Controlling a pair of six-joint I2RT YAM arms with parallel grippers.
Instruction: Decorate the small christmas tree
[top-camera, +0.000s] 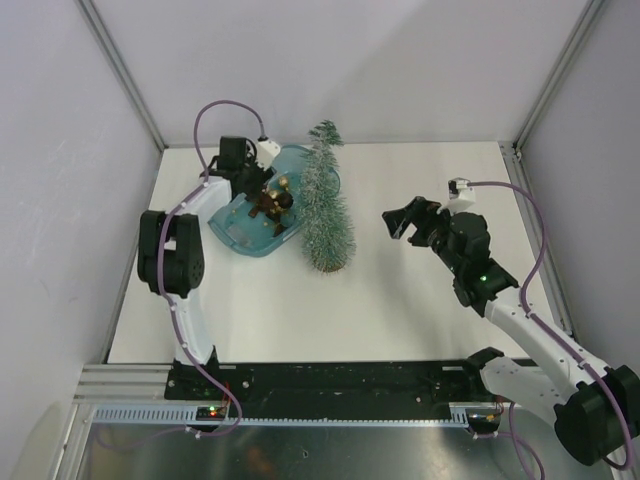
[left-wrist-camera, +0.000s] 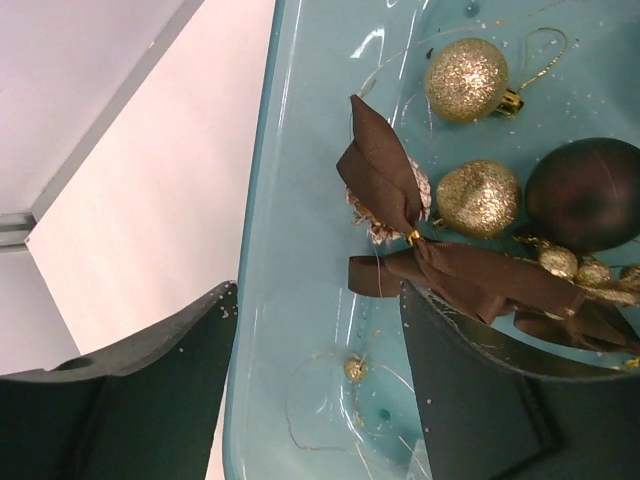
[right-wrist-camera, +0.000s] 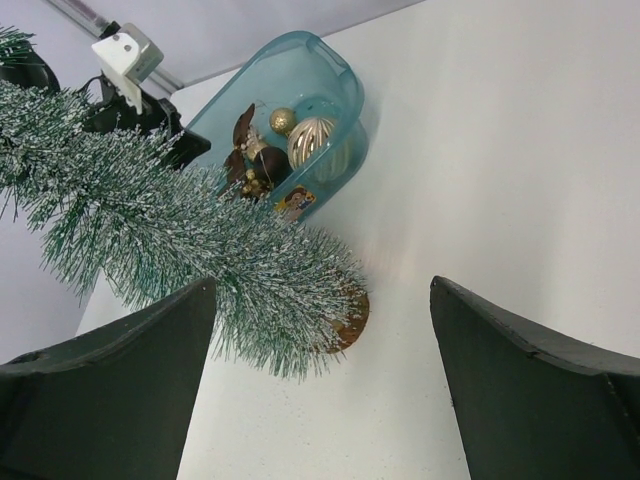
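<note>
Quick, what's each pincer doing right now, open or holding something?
Left pincer: open, astride the tub wall, gripping nothing.
Right pincer: open, empty, facing the tree.

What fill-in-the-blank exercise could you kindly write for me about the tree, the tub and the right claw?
1. The small christmas tree sits beside a ____ tub.
2. The brown bow lies inside the ____.
3. The right claw, facing the tree, is ____ and empty.
Missing words: teal; tub; open.
</note>
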